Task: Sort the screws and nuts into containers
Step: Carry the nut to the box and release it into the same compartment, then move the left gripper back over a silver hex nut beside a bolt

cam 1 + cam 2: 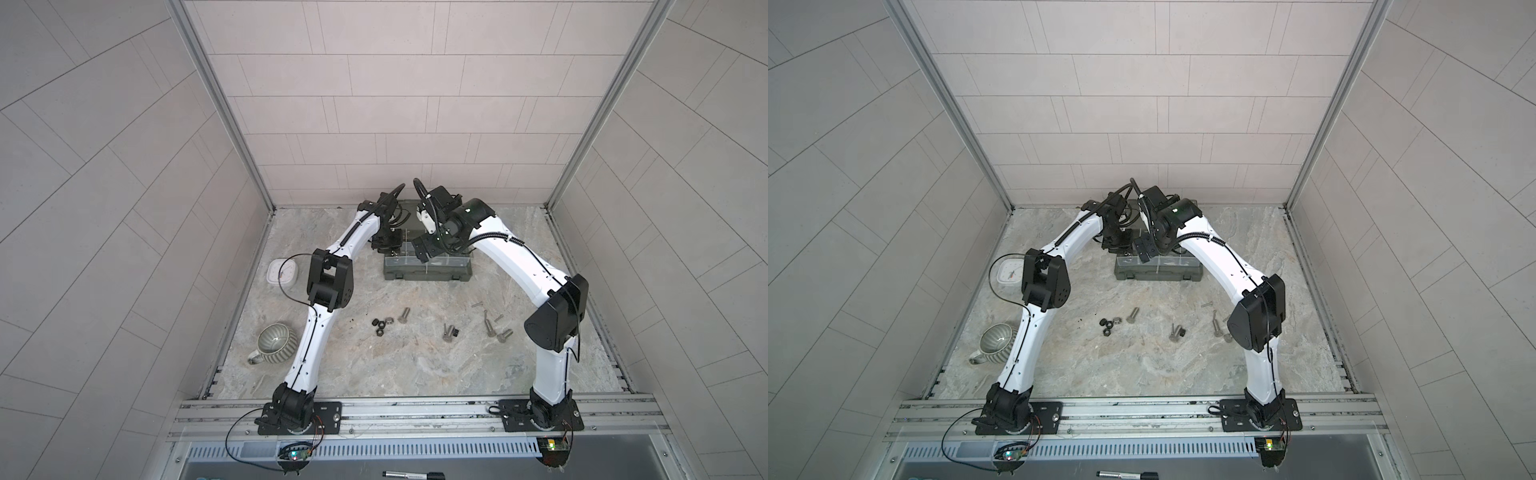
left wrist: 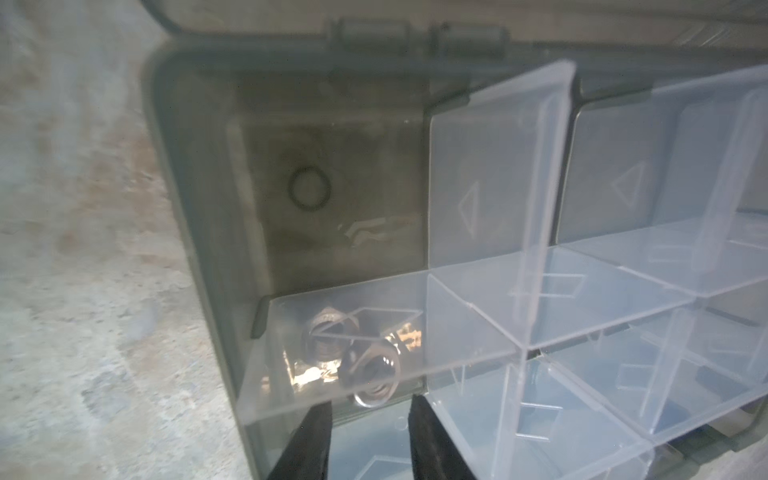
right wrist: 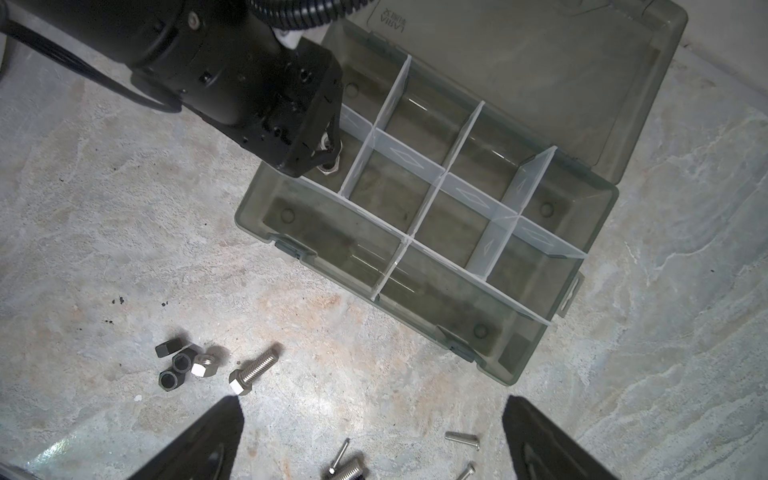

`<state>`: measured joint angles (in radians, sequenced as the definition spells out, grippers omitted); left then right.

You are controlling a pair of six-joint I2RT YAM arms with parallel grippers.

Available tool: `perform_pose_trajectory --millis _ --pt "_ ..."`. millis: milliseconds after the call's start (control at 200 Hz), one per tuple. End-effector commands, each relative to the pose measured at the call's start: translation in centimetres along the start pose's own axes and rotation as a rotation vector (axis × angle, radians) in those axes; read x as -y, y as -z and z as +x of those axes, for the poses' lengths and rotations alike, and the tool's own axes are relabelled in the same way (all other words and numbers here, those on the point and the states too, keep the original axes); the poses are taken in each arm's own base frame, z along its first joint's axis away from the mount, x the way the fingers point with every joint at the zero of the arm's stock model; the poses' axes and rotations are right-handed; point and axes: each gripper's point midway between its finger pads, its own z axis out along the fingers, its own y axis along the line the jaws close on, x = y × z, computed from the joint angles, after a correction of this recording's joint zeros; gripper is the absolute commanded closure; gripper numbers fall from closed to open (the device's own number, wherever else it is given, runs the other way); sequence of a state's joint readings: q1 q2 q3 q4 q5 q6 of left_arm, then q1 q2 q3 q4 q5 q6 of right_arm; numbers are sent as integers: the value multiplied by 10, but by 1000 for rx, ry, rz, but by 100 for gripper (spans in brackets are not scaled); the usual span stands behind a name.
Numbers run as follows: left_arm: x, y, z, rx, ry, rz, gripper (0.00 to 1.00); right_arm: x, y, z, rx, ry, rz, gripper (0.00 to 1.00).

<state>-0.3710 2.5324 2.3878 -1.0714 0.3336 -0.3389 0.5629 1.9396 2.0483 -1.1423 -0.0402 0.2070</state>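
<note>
Where left tool [image 2: 370, 404] hangs part-open, shiny silver nuts [image 2: 370, 365] lie, seemingly loose, in end compartment [image 2: 262, 390]; right tool [image 3: 374, 402] wide open.

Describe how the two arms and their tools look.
Left arm and right arm: curved white shells, black joint housings, thin black cables and ribbed hoses running along them. Left tool and right tool have black, tapering fingers.

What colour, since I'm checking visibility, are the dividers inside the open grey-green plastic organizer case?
Clear, faintly frosted white plastic dividers, best seen in the right wrist view.
</note>
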Motion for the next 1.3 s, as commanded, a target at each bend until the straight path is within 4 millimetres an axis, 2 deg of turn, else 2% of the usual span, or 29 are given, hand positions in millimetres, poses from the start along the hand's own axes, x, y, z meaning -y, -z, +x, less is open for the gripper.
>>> perform_pose_trajectory --millis 0,110,270,330,445,525,610,721,851,1126,1296 --pt "3 12 -1 5 8 17 56 11 8 9 -33 -3 4 1" --pt "6 27 1 20 -1 18 55 15 13 16 -38 -20 3 1" --pt "19 73 11 80 -57 -2 51 14 19 36 -64 -28 -11 1" --pt "21 89 20 98 -83 -16 50 14 21 46 -86 -26 -18 1" --pt "20 106 50 93 -135 -50 49 13 24 67 -107 -39 -27 1" --pt "15 104 78 61 -161 -63 49 11 28 81 -90 -57 -48 1" --pt "2 92 112 5 -159 -89 49 9 32 95 -78 -67 -66 1" --pt "-4 80 151 -36 -175 -99 48 6 36 112 -73 -74 -84 1" --pt "-5 69 184 -65 -200 -106 49 1 42 129 -68 -73 -102 1" --pt "5 40 222 -105 -476 -187 45 2 55 159 -52 -81 -108 1" --pt "9 31 230 -122 -497 -186 45 5 60 176 -37 -102 -107 1"
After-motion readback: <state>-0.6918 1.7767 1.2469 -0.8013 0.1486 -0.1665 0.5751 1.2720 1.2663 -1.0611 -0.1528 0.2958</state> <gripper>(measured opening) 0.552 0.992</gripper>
